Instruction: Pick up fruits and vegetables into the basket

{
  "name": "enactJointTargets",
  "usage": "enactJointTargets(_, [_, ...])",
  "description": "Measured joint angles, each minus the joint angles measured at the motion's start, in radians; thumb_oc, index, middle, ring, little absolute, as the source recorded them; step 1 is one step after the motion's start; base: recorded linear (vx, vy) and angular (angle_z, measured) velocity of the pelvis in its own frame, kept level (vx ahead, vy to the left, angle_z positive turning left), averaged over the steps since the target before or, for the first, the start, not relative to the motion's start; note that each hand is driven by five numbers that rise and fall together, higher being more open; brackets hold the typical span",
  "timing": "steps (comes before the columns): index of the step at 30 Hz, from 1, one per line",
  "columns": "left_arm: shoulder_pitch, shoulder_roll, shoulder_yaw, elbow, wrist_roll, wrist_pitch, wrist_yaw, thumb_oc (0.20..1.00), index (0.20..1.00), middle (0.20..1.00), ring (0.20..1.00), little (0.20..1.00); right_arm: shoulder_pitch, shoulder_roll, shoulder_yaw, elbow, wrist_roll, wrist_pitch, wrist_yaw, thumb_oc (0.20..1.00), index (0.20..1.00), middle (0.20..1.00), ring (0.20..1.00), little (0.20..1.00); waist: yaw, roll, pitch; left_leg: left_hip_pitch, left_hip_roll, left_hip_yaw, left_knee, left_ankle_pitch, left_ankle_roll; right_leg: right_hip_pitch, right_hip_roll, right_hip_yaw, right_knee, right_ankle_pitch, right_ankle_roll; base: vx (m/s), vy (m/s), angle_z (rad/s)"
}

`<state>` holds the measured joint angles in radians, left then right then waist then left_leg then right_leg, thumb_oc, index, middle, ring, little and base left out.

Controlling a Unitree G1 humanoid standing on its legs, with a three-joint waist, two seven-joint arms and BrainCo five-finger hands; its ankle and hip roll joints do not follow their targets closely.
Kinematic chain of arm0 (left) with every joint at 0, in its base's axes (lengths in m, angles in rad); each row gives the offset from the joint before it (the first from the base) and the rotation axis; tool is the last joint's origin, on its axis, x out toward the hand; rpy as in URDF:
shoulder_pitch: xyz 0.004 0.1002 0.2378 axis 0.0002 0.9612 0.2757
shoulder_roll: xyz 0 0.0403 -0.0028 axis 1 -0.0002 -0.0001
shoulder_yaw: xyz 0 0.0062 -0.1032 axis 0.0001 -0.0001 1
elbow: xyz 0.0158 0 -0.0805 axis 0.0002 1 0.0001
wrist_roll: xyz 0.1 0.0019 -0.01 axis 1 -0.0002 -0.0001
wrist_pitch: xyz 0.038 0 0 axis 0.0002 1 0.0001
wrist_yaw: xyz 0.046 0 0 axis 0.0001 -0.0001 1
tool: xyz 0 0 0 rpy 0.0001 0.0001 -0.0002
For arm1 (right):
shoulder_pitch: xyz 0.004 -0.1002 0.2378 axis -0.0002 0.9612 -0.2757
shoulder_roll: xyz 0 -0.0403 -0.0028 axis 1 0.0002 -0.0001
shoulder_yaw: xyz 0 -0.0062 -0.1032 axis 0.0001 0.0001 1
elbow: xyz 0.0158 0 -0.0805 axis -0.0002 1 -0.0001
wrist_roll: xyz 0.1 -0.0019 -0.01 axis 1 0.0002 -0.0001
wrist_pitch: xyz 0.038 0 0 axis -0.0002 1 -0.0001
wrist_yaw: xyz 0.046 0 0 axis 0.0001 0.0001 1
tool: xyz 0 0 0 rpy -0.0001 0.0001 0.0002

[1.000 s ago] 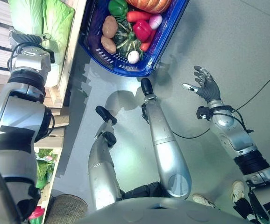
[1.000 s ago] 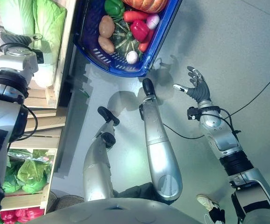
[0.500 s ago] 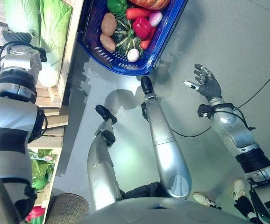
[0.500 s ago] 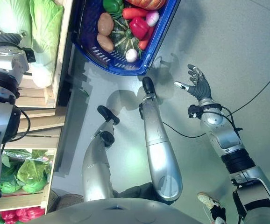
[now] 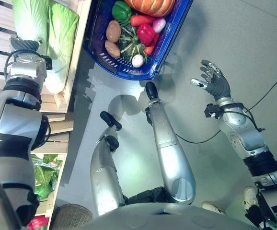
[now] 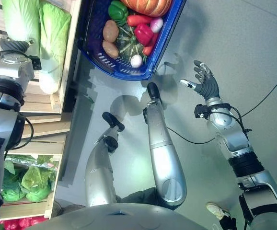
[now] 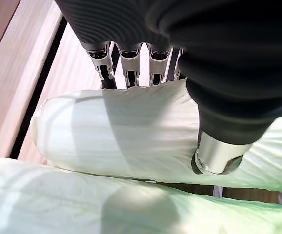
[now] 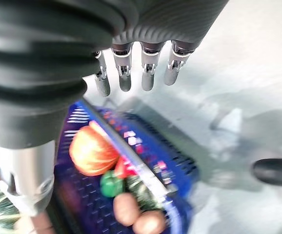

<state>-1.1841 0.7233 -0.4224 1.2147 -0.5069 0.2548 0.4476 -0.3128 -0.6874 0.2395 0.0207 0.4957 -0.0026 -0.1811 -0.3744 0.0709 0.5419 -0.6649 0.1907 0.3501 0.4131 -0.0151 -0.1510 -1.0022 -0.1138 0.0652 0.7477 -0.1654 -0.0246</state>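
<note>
Left hand [image 7: 238, 73]: fingers and thumb curled around a napa cabbage [image 7: 131, 131].
Right hand [image 5: 214, 82]: fingers spread, empty, blue basket [image 5: 129, 73] beyond its fingertips.

Blue basket [image 5: 163, 48] on floor, holding vegetables; two cabbages [image 5: 62, 43] on shelf.

Left hand [image 7: 219, 73] fingertips hidden behind napa cabbage [image 7: 131, 131]; grip unreadable. Pumpkin [image 5: 149, 5] and blue basket [image 5: 169, 43] cut by top edge. Basket contents blurred in right wrist view.
</note>
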Motion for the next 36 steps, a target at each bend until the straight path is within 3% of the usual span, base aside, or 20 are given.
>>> enactJointTargets(5, [0.108,-0.018,0.069,-0.062,-0.001,-0.049,-0.022,0.2,0.2,0.2,0.2,0.2,0.023,-0.001,-0.016,-0.031,-0.006,-0.013,0.047,1.0,1.0,1.0,1.0,1.0,0.004,0.0,0.0,0.071,-0.002,-0.001,-0.017,0.0,0.0,0.076,-0.004,-0.013,-0.016,-0.001,0.001,-0.02,0.038,0.02])
enactJointTargets(12, [0.317,-0.077,0.156,-0.234,-0.003,-0.195,-0.063,0.2,0.2,0.2,0.2,0.2,0.089,-0.003,-0.082,-0.074,-0.039,-0.083,0.088,1.0,1.0,1.0,1.0,1.0,0.035,0.0,0.0,0.183,-0.018,-0.016,-0.061,0.014,0.003,0.198,-0.02,-0.036,-0.043,-0.006,0.008,-0.02,0.031,0.09])
enactJointTargets(18, [0.511,-0.175,0.16,-0.422,-0.001,-0.285,-0.08,0.2,0.2,0.2,0.2,0.2,0.08,0.0,-0.108,-0.114,-0.047,-0.103,0.126,1.0,1.0,1.0,1.0,1.0,0.095,0.001,0.001,0.28,-0.022,-0.057,-0.09,0.029,0.004,0.33,-0.03,-0.085,-0.078,-0.006,0.009,-0.01,-0.044,0.18])
enactJointTargets(24, [0.6,-0.199,0.158,-0.569,0.094,-0.348,-0.042,0.2,0.2,0.2,0.2,0.2,-0.013,0.008,-0.105,-0.127,-0.036,-0.08,0.121,1.0,1.0,1.0,1.0,1.0,0.17,0.005,0.002,0.34,-0.015,-0.101,-0.09,0.037,0.007,0.438,-0.035,-0.135,-0.11,-0.005,0.01,-0.05,-0.139,0.19])
enactJointTargets(30, [0.616,-0.197,0.154,-0.72,0.221,-0.368,-0.019,0.2,0.2,0.2,0.2,0.2,-0.093,0.129,-0.062,-0.137,0.099,-0.024,0.112,1.0,1.0,1.0,1.0,1.0,0.234,0.006,0.003,0.381,-0.014,-0.139,-0.089,0.036,0.009,0.524,-0.045,-0.182,-0.138,-0.005,0.015,0.02,-0.134,0.2])
enactJointTargets(36, [0.619,-0.199,0.142,-0.829,0.289,-0.387,-0.018,0.2,0.2,0.2,0.2,0.2,-0.168,0.214,0.025,-0.137,0.153,-0.014,0.062,1.0,1.0,1.0,1.0,1.0,0.289,0.002,0.002,0.433,-0.013,-0.165,-0.094,0.03,0.016,0.621,-0.049,-0.22,-0.178,-0.004,0.021,0.05,-0.099,0.18])
